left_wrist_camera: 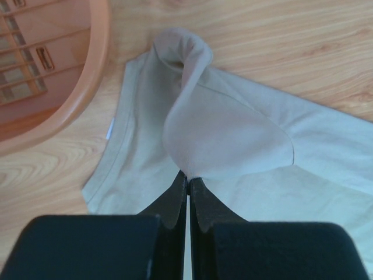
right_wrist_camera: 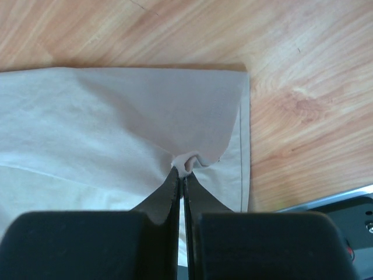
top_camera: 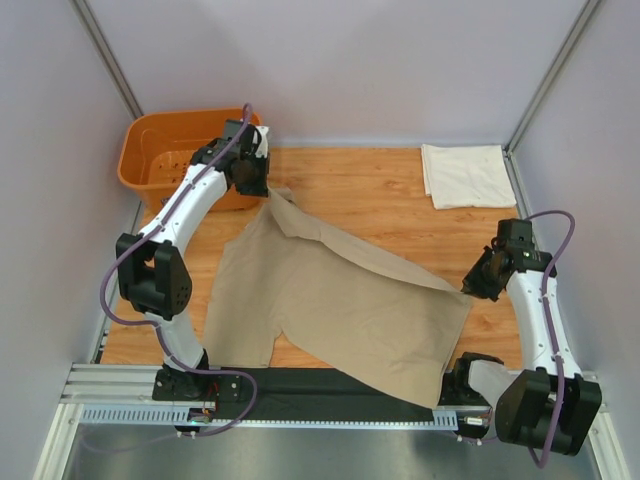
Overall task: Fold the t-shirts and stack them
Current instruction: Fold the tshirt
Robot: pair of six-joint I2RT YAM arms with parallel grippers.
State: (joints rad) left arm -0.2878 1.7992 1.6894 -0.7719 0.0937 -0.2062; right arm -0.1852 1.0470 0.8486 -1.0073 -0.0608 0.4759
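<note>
The left gripper is pinched shut on the tan t-shirt near its collar, and the right gripper is likewise clamped on its hem corner. The first fold seems in hand, and the next move calls for both to let go of the shirt. The cream t-shirt, apparently folded, lies beyond the right gripper.

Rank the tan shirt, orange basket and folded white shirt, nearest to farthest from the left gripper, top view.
1. tan t-shirt: pinched in the left gripper, spreading toward the near right.
2. orange basket: right beside the gripper, on its left, in the far-left corner.
3. cream-white t-shirt: folded in the far-right corner, clearly farthest.
</note>
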